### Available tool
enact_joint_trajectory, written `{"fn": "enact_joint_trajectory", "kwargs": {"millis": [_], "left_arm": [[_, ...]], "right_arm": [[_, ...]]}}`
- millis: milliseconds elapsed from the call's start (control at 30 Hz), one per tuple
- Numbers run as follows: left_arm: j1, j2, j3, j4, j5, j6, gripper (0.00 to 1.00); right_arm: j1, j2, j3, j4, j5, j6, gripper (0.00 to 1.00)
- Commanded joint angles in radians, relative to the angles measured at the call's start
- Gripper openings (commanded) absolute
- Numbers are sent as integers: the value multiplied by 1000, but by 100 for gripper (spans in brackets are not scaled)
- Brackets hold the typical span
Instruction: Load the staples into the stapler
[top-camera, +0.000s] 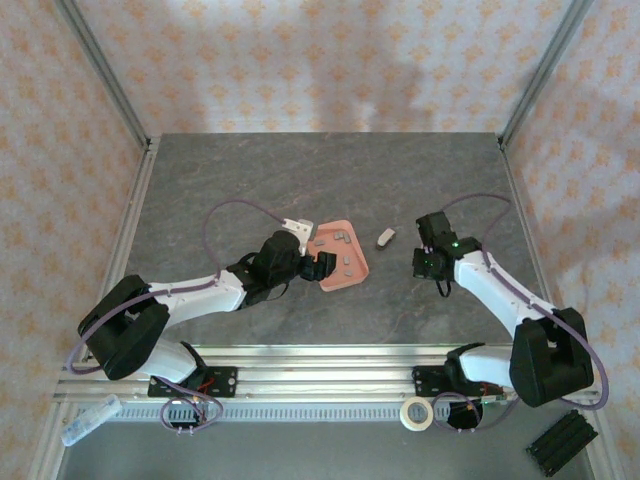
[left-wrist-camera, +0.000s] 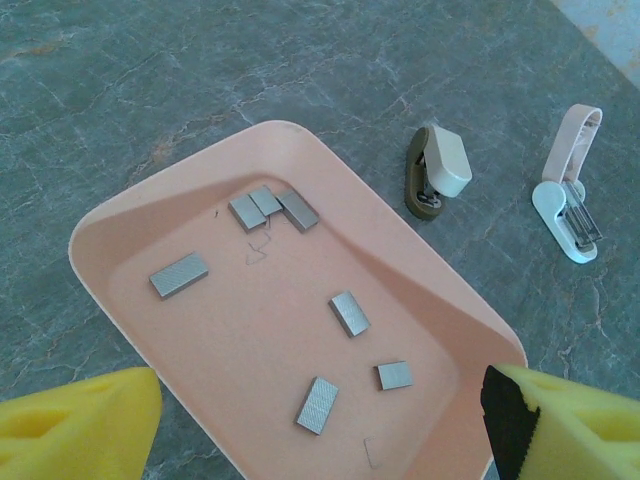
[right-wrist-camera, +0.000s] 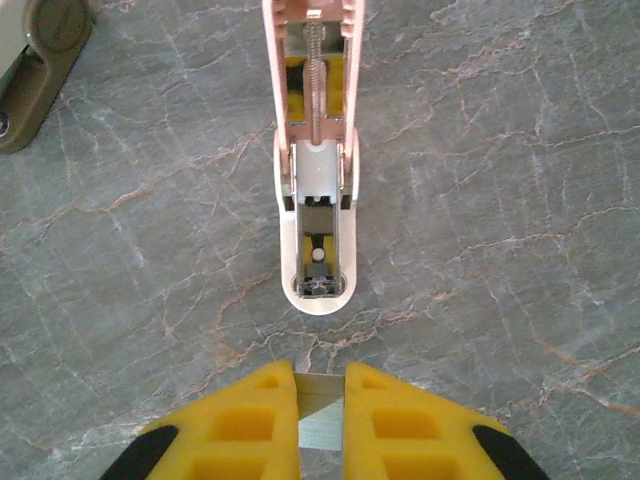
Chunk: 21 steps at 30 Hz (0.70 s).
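The salmon-pink tray (left-wrist-camera: 250, 330) holds several short grey staples (left-wrist-camera: 350, 313), loose, three of them touching. My left gripper (left-wrist-camera: 320, 430) hovers open over the tray's near end, its yellow fingers (left-wrist-camera: 80, 425) wide on either side and touching nothing. The stapler (right-wrist-camera: 316, 150) lies opened on the table, pink arm swung back, white base and bare metal channel pointing at my right gripper (right-wrist-camera: 320, 400). That gripper is shut on one strip of staples (right-wrist-camera: 322, 425), a short way in front of the stapler's white tip. From the left wrist, the stapler (left-wrist-camera: 570, 190) lies right of the tray.
A cream and olive stubby piece (left-wrist-camera: 437, 172) lies between the tray and the stapler, seen also as the stubby piece (right-wrist-camera: 40, 60) at the right wrist view's top left. From above, the tray (top-camera: 345, 232) sits mid-table beside the left gripper (top-camera: 322, 265).
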<state>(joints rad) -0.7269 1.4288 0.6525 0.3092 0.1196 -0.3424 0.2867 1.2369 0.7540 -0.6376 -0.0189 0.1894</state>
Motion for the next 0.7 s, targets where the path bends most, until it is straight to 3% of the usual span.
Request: {"fn": "enact_joint_trajectory", "kwargs": {"millis": [0,667], "left_arm": [[-6,3,2,34,-14,-4,84],[-9,33,28,36,-3,-7,84]], "right_arm": [[-9,-17,20,7,19,-18,14],[-27,2,31,-8,10,-2,13]]}}
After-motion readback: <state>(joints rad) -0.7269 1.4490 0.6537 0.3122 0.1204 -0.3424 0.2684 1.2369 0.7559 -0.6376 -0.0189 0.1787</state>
